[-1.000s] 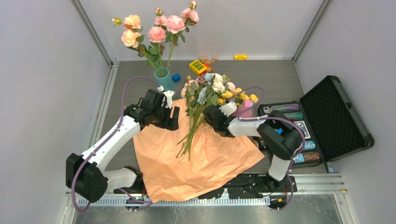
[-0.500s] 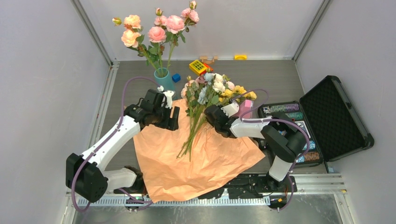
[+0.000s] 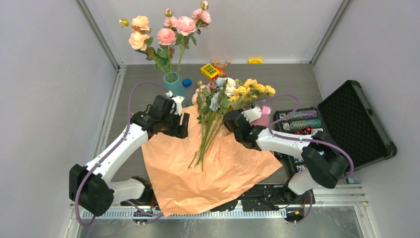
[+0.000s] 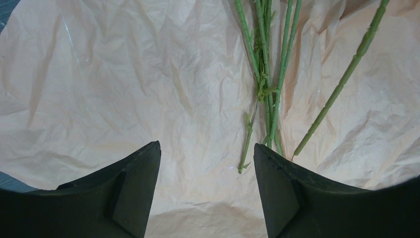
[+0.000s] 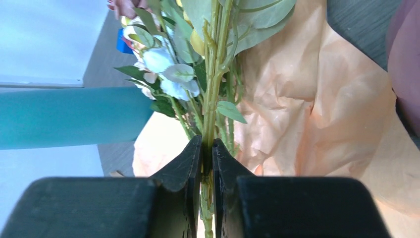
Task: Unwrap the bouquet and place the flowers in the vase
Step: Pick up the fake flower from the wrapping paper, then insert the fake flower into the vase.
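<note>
Green flower stems [image 5: 212,106] pinched by right fingers [image 5: 185,171] | left fingers [image 4: 133,191] spread above paper [image 4: 124,89]

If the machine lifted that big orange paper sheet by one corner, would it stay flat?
Probably not. The paper looks thin and is heavily creased, so it would likely droop and fold. It looks light, so a push may slide or bunch it on the table. The loose flower stems lying on it would probably roll off.

Small mixed flowers [image 3: 216,101] on flat orange paper [image 3: 218,171], teal vase [image 3: 174,85] nearby.
</note>
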You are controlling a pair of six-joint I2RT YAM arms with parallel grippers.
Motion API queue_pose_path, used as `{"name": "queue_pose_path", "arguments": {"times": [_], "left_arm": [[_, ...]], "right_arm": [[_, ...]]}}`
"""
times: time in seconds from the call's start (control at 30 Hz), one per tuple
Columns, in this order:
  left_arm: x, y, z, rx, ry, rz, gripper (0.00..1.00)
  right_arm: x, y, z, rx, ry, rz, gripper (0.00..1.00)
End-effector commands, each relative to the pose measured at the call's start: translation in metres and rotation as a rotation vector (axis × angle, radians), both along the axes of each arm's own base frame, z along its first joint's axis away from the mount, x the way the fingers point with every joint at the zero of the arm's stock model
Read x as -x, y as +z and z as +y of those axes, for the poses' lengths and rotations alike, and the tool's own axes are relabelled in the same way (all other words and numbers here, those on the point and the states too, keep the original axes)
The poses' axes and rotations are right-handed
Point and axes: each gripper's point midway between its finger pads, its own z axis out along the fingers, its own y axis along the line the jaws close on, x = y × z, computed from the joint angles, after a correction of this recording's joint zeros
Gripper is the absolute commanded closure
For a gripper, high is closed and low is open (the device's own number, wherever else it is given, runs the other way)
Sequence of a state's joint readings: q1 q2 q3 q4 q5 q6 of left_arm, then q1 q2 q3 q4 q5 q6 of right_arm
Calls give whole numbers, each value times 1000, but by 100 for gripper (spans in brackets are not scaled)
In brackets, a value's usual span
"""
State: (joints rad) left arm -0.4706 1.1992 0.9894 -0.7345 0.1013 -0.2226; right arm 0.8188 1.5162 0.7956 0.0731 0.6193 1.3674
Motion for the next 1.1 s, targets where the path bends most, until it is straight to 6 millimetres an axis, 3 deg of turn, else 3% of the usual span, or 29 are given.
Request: {"name": "queue_pose_path", "arguments": {"times": [0.0, 0.23, 0.47, 0.63, 0.8, 0.93, 1.07], "left_arm": [[-1, 10, 8, -12, 8, -55, 29], [-2, 27, 10, 23, 47, -117, 28], [-1, 78, -9, 220, 93, -191, 28], [5, 138, -27, 418, 90, -260, 28], [18, 193, -57, 686, 14, -280, 26], [25, 221, -74, 859, -24, -257, 23], [26, 230, -81, 949, -29, -241, 20]], "right_arm": [[-4, 40, -25, 9, -86, -108, 100], [2, 88, -47, 56, -102, -202, 100], [6, 142, -36, 203, 91, -318, 100], [26, 188, 6, 197, 411, -500, 100], [65, 229, 47, 65, 700, -639, 100], [93, 248, 71, -23, 858, -690, 100], [114, 254, 90, -58, 963, -725, 100]]}}
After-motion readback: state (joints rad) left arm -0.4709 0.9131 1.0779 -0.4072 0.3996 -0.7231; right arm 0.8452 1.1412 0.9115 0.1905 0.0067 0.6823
